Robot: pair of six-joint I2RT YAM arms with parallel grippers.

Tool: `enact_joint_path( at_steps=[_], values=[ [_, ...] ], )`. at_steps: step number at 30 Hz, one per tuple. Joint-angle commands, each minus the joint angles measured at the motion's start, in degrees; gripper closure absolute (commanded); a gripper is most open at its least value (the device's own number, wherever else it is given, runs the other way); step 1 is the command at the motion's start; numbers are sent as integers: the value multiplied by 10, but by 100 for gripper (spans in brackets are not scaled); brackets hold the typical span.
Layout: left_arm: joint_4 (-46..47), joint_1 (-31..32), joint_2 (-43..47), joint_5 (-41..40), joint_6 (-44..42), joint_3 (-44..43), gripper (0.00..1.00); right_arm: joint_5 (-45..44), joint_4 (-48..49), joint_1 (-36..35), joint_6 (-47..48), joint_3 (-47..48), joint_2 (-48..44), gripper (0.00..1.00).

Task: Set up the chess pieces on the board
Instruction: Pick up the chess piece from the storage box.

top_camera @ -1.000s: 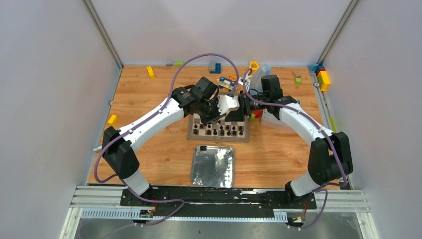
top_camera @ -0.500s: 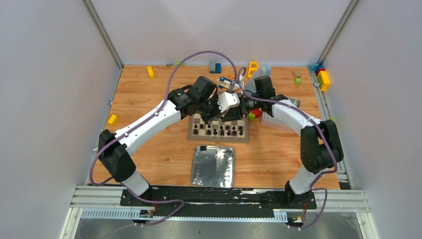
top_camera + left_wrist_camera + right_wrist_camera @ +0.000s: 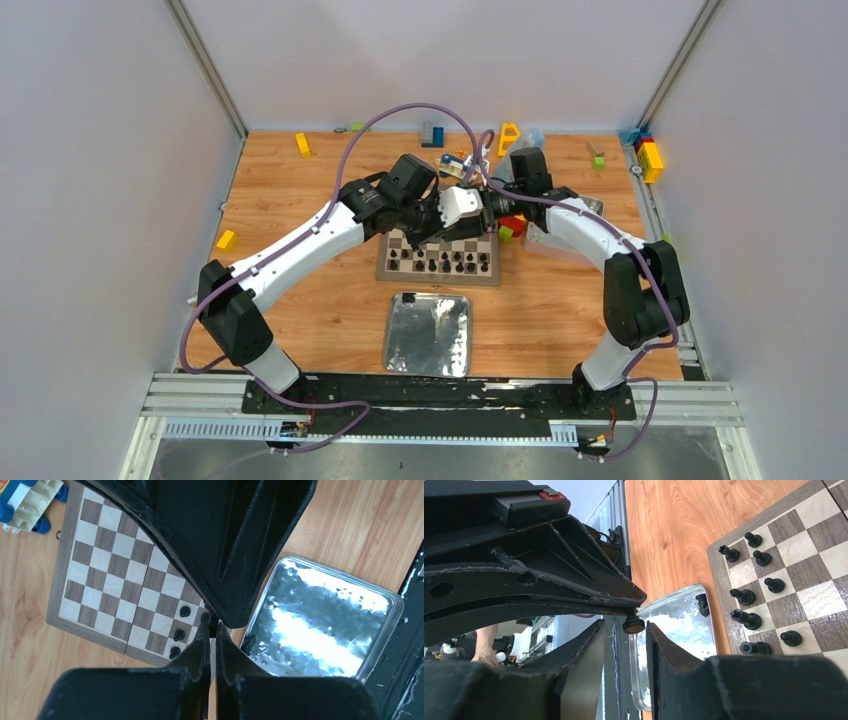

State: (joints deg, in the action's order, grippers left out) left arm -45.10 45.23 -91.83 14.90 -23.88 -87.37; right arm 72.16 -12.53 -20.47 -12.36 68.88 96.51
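The board [image 3: 386,270] lies mid-table with a row of black chess pieces [image 3: 445,263] along its near edge. They also show in the left wrist view [image 3: 179,635] and the right wrist view [image 3: 744,596]. My left gripper [image 3: 210,630] is shut on one chess piece [image 3: 634,625], pinched at its tips above the board. My right gripper [image 3: 624,627] is open, with its fingers on either side of that piece's round base. The two grippers meet tip to tip [image 3: 470,214] over the board's far half. Another piece [image 3: 248,642] lies in the tray.
A shiny metal tray [image 3: 428,335] sits just in front of the board. Coloured toy blocks [image 3: 302,144] are scattered along the back and side edges, and a blue and white block [image 3: 22,502] lies beside the board's far corner. White walls close in the table.
The right arm has turned slightly beside the left gripper. Both grippers have shifted slightly toward the back and now meet more closely over the board.
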Motion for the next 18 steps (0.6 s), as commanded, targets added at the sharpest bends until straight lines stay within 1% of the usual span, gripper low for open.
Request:
enact_joint_path(
  at_steps=[1, 6, 14, 15, 16, 18],
  values=[
    [13, 5, 13, 2, 7, -3, 100, 18, 21, -5, -1, 20, 10, 65],
    [12, 6, 13, 2, 6, -3, 100, 18, 20, -9, -2, 25, 17, 70],
    [12, 6, 16, 7, 4, 0, 99, 23, 21, -9, 1, 25, 18, 90],
    [13, 6, 19, 13, 4, 0, 94, 24, 21, -9, 2, 24, 17, 93],
    [15, 6, 21, 16, 3, 5, 91, 26, 21, -8, 6, 22, 13, 94],
    [31, 6, 38, 27, -8, 23, 80, 33, 21, -5, 11, 15, 8, 97]
  ],
)
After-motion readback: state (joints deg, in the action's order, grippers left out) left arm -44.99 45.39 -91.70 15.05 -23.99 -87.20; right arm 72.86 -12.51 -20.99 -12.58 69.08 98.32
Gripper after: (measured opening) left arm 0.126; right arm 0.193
